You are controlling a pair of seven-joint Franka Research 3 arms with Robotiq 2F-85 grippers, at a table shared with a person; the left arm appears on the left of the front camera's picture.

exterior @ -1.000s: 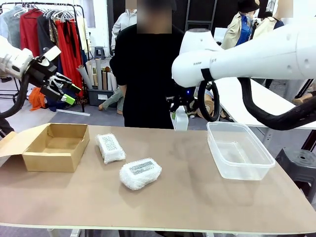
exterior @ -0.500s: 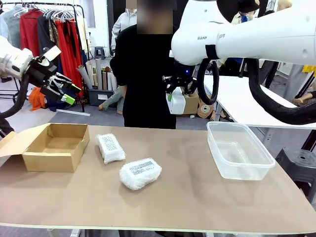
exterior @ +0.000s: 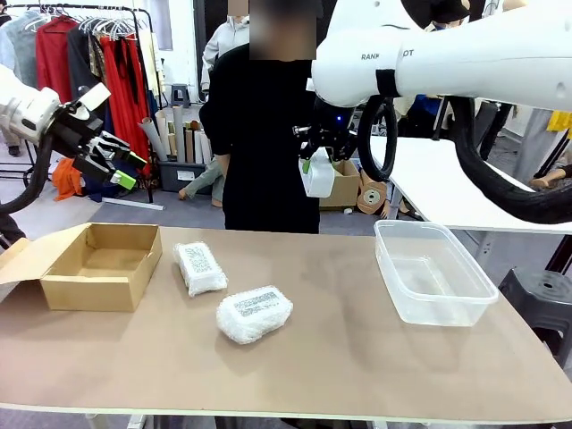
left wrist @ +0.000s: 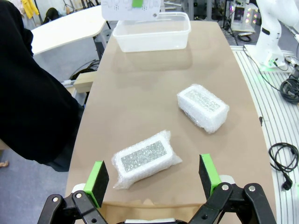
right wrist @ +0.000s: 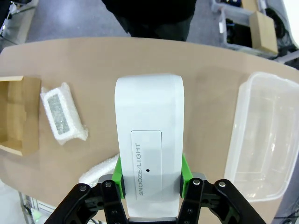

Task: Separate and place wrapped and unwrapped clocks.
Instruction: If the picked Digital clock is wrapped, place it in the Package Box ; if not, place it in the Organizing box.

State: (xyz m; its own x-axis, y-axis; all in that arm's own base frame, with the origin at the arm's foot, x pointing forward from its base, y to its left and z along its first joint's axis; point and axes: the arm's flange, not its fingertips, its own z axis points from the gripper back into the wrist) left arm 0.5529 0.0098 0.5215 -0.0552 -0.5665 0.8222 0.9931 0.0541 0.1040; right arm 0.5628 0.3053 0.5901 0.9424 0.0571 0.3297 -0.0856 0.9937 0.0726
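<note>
Jaws wide, left gripper [exterior: 130, 168] hangs above the cardboard box [exterior: 98, 288]. The far wrapped clock [exterior: 200, 267] and near wrapped clock [exterior: 254, 313] lie mid-table. The right gripper [exterior: 313, 163] clamps the bare white clock [exterior: 319, 180] aloft, left of the plastic tub [exterior: 436, 224].

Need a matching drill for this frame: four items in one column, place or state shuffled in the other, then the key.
Column 1
1. bare clock
2. cardboard box
3. clear tub
4. left gripper

Column 2
A. on the table, robot's right end, nothing in it
B. raised in the air, jaws open, holding nothing
C. clamped in the right gripper, up in the air
D. on the table, robot's left end, flap open

Pairs: 1-C, 2-D, 3-A, 4-B
</note>
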